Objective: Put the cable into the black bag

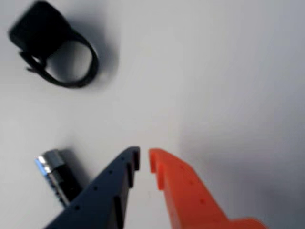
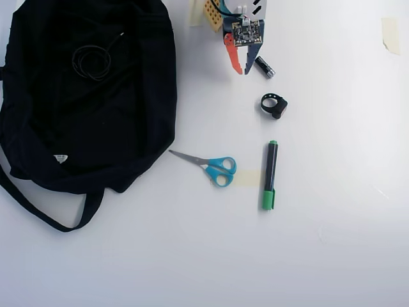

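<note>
From overhead I judge the job nearly finished: the cable [image 2: 91, 62] lies as a small coil on the dark fabric of the bag [image 2: 38, 128], near its upper part, though I cannot tell whether it sits inside the opening or only on top of the cloth. My claw [image 2: 243, 69] is well apart from it, over bare bench [image 2: 332, 243] near the top of that view, empty, with only a narrow gap between its tips. The wrist view shows the same: the claw [image 1: 144, 160] holds nothing, with a battery [image 1: 57, 174] just left of the dark finger and the ring strap [image 1: 59, 52] further off. The step I see now is to pull clear. I would lift straight up before swinging, so the dark finger does not knock the battery, and steer away from the strap, the scissors [image 2: 214, 167] and the marker [image 2: 270, 174]
</note>
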`<control>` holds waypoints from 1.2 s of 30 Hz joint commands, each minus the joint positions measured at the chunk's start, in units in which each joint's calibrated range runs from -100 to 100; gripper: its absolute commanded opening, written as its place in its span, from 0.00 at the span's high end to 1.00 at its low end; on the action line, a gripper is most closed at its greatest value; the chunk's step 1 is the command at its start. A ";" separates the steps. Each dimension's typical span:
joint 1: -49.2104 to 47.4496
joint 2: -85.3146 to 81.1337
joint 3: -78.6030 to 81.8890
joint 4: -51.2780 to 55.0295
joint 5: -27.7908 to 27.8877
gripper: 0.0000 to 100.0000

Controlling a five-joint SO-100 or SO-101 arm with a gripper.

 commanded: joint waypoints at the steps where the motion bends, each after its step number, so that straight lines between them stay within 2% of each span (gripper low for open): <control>1: -0.29 -6.14 4.68 -0.37 0.28 0.98; 6: -0.07 -6.48 8.64 0.15 -0.03 0.98; 12: -0.07 -6.48 8.64 8.67 -0.03 0.98; 36: 0.01 -6.48 8.64 8.67 0.23 0.98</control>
